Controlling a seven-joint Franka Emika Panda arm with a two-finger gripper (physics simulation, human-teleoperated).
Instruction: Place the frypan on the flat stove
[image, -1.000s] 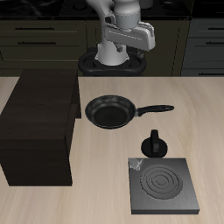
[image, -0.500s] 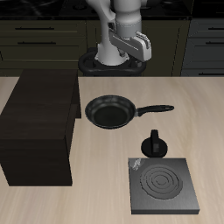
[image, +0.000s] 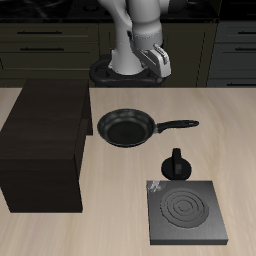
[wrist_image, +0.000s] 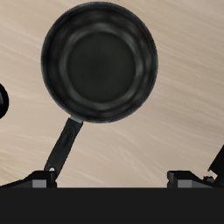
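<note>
The jaws hang high above the back of the worktop (image: 120, 235), and they hold nothing. In the wrist view only 2 dark finger stubs (wrist_image: 39, 179) peek in, set well apart, so the jaws look wide. The gripper (image: 158, 62) sits tilted on its arm, well above everything.

Straight below in the wrist view lies the frypan (image: 126, 127), a round black pan with a glossy rim, flat on the worktop and untouched. Its long straight handle (image: 176, 125) points away from the dark brown cabinet box (image: 42, 145) beside it. Nearer the front edge stands a small black upright stove knob (image: 177, 165), and just in front of that is the flat stove (image: 185, 214), grey with pale rings and a silvery patch (image: 155, 187) at 1 corner.

My read: the grasp has not begun. The risks ahead are 3. The handle is thin, so a descent slightly off line could close on air or nudge the pan round. Held by the handle, the pan may sag or swing. And the upright knob sits right between pan and burner plate, so a low carry could bump it.

The worktop is pale wood grain. Behind it run dark cabinet fronts with bar handles.
</note>
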